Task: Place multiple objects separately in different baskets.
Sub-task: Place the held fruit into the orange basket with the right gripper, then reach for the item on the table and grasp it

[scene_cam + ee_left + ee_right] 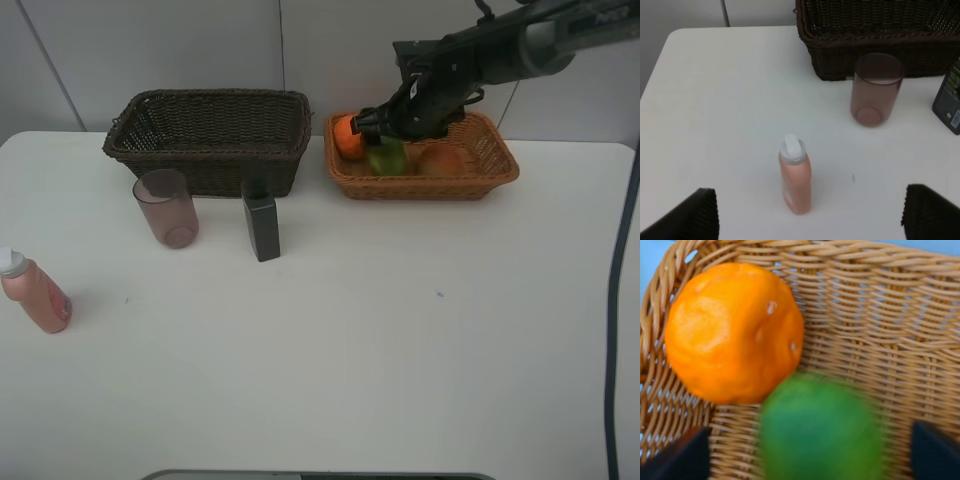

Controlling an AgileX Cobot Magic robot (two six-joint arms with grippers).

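Note:
My right gripper (pixel 378 128) hangs open over the light tan basket (pixel 430 188). The green mango-like fruit (pixel 387 157) sits below it in that basket, blurred between the open fingers in the right wrist view (pixel 820 432). The orange (pixel 347 135) (pixel 735 332) and the peach (pixel 440 158) lie beside it. The dark-brown basket (pixel 215 97) looks empty. In front of it stand the mauve tumbler (pixel 166 207) and the black box-like holder (pixel 261 225). The pink bottle (pixel 35 293) stands at the far left. My left gripper (pixel 811 192) is open, with the pink bottle (pixel 796 177) just ahead of it.
The white table (pixel 400 330) ends at a wall behind the baskets. A dark cable (pixel 615 300) hangs along the right edge. The left arm is out of the exterior view.

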